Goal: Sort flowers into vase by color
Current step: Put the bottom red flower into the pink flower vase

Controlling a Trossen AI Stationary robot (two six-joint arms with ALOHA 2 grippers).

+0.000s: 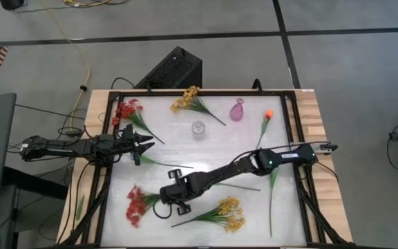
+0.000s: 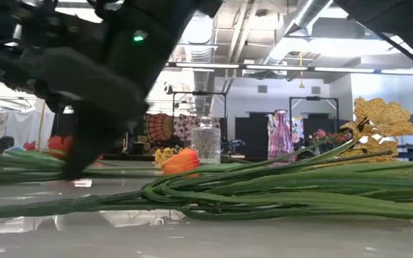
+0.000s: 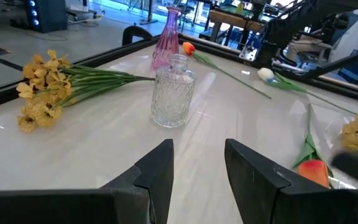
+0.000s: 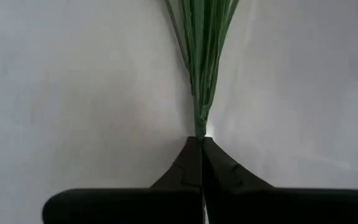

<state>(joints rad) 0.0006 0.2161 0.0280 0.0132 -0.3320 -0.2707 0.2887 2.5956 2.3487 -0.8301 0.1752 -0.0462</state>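
My right gripper [image 1: 163, 198] reaches across the table's near half and is shut on the green stems of a red blossom spray [image 1: 135, 205]. My left gripper [image 1: 147, 143] hovers open over the left side, facing the clear glass vase [image 3: 174, 90] and the pink vase [image 3: 166, 37] behind it. An orange tulip [image 3: 314, 171] lies just beside it. A second red spray [image 1: 126, 111] and a yellow spray [image 1: 188, 99] lie at the far edge. Another yellow spray [image 1: 226, 211] lies near. An orange tulip [image 1: 268, 114] and a white tulip [image 3: 265, 74] lie to the right. My right gripper pinches the red spray's bundled stems where they narrow into one stem between its two fingertips. The fingers lie in line with the stems, which fan out away from them. The blossoms lie on the table toward the left; whether the stem end is lifted, I cannot tell.
Both vases stand upright at the table's far middle, the clear one [image 1: 198, 129] nearer than the pink one [image 1: 236, 111]. A dark frame [image 1: 107, 173] borders the white tabletop. My right arm [image 1: 254, 162] stretches low across the middle, over a long green stem [image 1: 271, 200].
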